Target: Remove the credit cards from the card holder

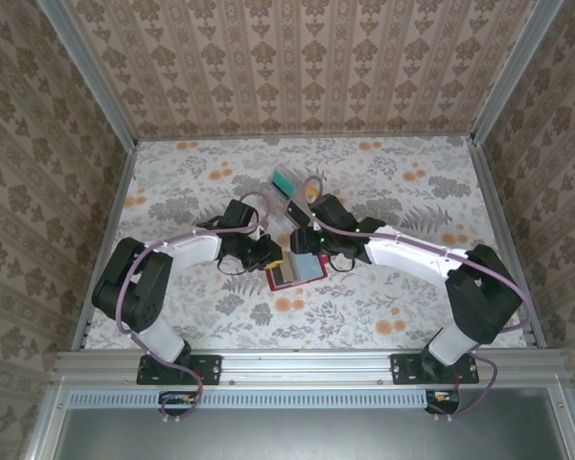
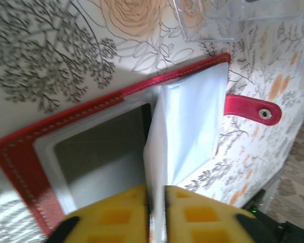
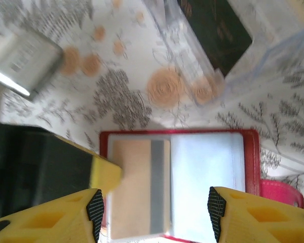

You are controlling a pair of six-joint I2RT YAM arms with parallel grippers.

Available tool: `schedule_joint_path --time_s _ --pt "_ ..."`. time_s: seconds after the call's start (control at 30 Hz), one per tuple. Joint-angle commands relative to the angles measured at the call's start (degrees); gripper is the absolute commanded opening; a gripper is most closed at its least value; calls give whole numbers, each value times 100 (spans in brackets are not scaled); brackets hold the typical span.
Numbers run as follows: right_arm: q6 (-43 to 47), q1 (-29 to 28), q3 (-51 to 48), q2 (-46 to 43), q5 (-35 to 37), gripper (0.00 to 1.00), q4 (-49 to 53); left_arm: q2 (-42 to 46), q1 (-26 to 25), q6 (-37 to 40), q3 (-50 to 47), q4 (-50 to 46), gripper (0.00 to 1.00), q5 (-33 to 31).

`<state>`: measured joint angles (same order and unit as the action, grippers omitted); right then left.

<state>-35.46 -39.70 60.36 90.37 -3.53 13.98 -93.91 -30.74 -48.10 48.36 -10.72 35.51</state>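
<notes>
Holder (image 1: 292,271) — red, lying open and flat on the tabletop (image 1: 412,307), near its middle and between the two grippers. In the right wrist view, one pocket carries a card (image 3: 142,187) with a tan face and a grey stripe. The other side shows pale clear sleeves (image 2: 192,126), one leaf raised off the rest. A red tab (image 2: 251,109) with a metal snap juts from the holder's outer edge.

Left gripper (image 2: 156,202): yellow pads drawn narrow, slightly open around the edge of the raised leaf. Right gripper (image 3: 154,215): fingers part open above the holder, empty.

Rack (image 1: 295,206) — clear plastic, just beyond the holder, with a teal card (image 1: 282,181) standing in it.

Tabletop: pale covering printed with grey foliage and orange flowers. Enclosure: walls (image 1: 297,67) papered in a brown damask stripe, with metal posts (image 1: 91,77) at the corners.
</notes>
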Motion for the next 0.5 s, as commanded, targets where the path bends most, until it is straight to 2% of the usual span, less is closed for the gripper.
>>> schedule_joint_path --time_s 0.0,0.07,0.2,0.37,0.47 --pt "-189 175 -193 -322 -89 60 -259 -103 -112 -324 -56 637 30 576" --pt "-214 255 -281 -480 -102 60 -347 -201 -196 -635 -40 1092 40 726" --pt "-250 403 -475 -763 -83 60 -352 -417 -406 -1225 77 1952 50 888" --pt "-234 541 -742 -1029 -100 60 -253 -670 -608 -1462 247 2237 57 690" --pt "-87 542 -825 -1032 -171 59 -108 -598 -558 -1410 117 2154 58 345"
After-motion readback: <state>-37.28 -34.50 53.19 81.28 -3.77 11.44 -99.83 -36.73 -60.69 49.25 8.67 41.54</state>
